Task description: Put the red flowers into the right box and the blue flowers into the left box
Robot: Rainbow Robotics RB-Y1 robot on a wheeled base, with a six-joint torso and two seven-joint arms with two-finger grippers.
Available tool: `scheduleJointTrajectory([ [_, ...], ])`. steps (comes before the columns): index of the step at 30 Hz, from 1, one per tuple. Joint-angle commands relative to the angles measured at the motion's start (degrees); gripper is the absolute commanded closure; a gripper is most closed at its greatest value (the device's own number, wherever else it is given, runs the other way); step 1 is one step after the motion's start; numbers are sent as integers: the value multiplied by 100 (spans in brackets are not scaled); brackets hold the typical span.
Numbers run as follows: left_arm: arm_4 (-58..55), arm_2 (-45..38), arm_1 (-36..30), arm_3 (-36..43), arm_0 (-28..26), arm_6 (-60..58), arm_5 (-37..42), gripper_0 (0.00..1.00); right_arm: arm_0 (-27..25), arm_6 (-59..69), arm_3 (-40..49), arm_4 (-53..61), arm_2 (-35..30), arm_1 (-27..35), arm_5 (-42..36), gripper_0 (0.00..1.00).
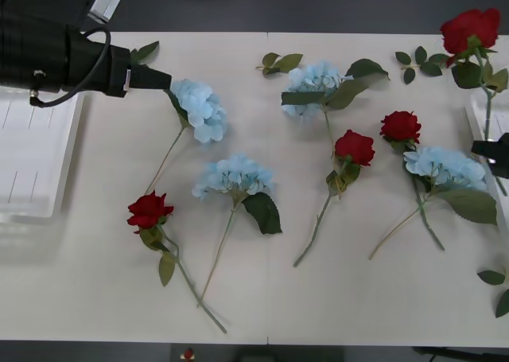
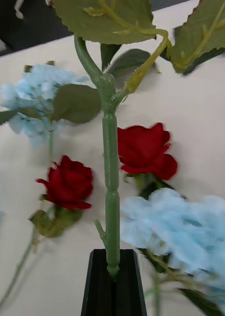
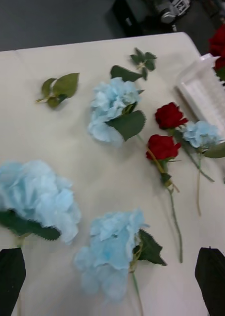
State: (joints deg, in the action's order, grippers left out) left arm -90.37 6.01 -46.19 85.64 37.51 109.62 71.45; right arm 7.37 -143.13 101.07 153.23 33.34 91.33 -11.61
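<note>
Holding red rose (image 1: 471,28) over right box (image 1: 480,111): right hand (image 2: 112,276).

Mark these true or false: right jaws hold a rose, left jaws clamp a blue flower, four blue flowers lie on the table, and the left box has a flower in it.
1. The right gripper has its jaws shut on the stem of a red rose. True.
2. The left gripper has its jaws clamped on a blue flower. False: they are open and hold nothing.
3. Four blue flowers lie on the table. True.
4. The left box holds a flower. False: its visible part holds none.
</note>
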Motion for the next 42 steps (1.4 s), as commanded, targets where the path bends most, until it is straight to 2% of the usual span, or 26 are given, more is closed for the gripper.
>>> scheduleJointTrajectory([
  [1, 679, -3, -206, 146, 28, -635, 0, 0, -60, -128, -782, -417, -47, 385, -430, 100],
  [7, 1777, 331, -215, 146, 160, -1163, 97, 0, -16, -198, -2224, -1199, -126, 385, -1265, 100],
  [13, 2656, 1016, -206, 66, 450, -1330, 97, 0, 72, -198, -3059, -1955, -144, 122, -1247, 100],
  [18, 2858, 1693, -162, -531, 863, -1374, 88, 0, 494, -198, -3920, -2772, -144, -537, -1230, 100],
  [25, 2999, 2440, 304, -1595, 1540, -1338, 44, 0, 1188, -207, -5036, -3783, -153, -1390, -1221, 100],
  [29, 3298, 2677, 611, -1981, 1777, -1321, 27, 0, 1337, -198, -5300, -4205, -144, -1610, -1221, 100],
  [34, 3632, 2730, 884, -2192, 1830, -1312, 27, 0, 1346, -181, -5344, -4460, -144, -1671, -1212, 100],
  [36, 3764, 2827, 919, -2201, 1830, -1321, 18, 0, 1337, -189, -5352, -4504, -118, -1689, -1212, 84],
  [37, 3781, 2906, 919, -2201, 1830, -1330, 0, 0, 1337, -181, -5352, -4504, -109, -1698, -1221, 69],
  [38, 3790, 2941, 910, -2192, 1830, -1330, -8, 0, 1337, -181, -5352, -4504, -91, -1689, -1247, 62],
  [40, 3808, 3029, 919, -2210, 1795, -1330, -61, 0, 1337, -154, -5344, -4495, -83, -1689, -1362, 40],
  [42, 3825, 3029, 910, -2219, 1733, -1312, -96, 0, 1337, -137, -5335, -4381, -83, -1698, -1485, 28],
])
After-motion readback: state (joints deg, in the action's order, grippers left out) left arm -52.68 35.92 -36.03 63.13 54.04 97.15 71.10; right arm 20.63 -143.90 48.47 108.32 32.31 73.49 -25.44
